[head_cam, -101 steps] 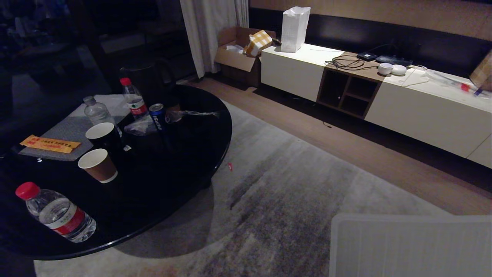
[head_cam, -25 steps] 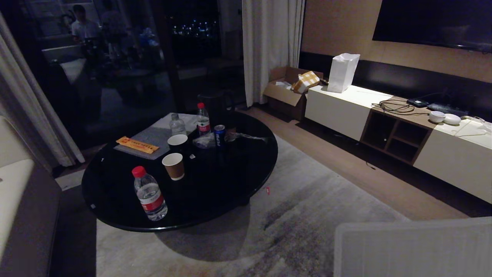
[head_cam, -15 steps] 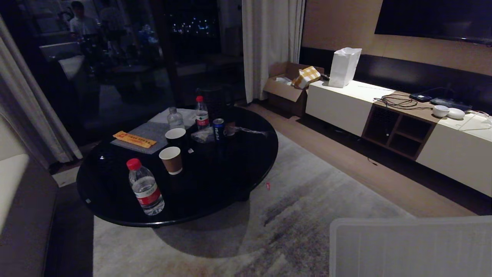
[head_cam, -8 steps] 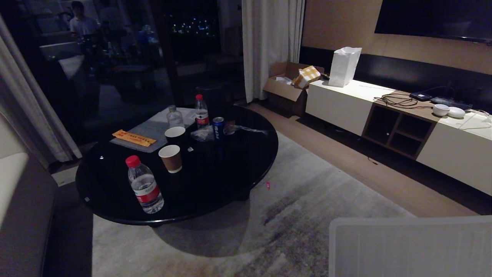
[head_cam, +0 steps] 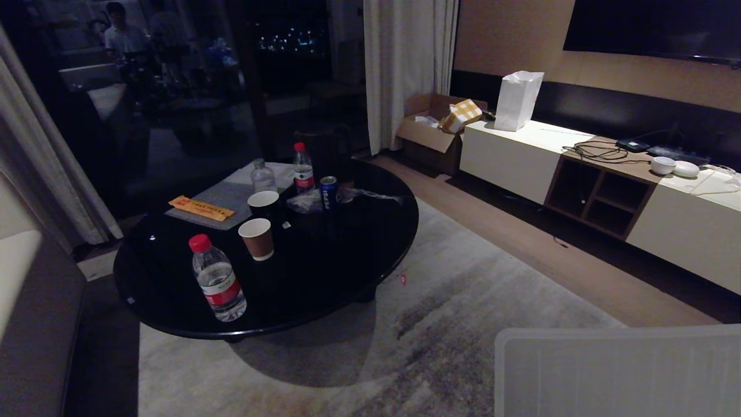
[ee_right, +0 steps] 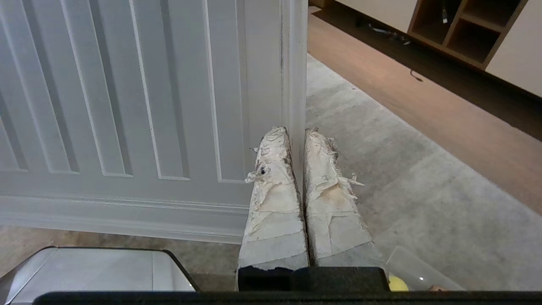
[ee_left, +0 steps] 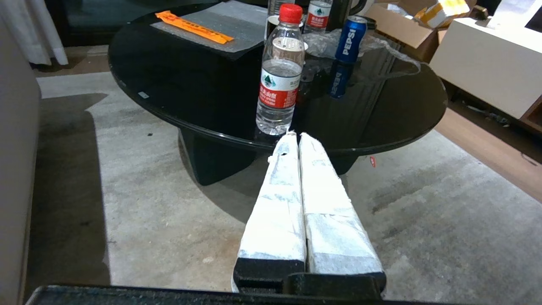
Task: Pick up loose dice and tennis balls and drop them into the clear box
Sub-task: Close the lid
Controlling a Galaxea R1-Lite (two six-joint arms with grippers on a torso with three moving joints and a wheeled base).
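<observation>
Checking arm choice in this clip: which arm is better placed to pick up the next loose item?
Probably the left. The left pincer is shut and empty, facing the black table. The right pincer is shut and empty, in front of the ribbed lid at its edge.

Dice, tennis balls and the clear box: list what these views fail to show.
- Dice: none seen in any view.
- Tennis balls: only a yellow sliver at the right wrist view's bottom edge, cut off by the camera housing; unidentifiable.
- Clear box: only its ribbed lid, cropped by the head view's corner; the inside is covered.
- Red speck on the rug: too small to identify.
</observation>
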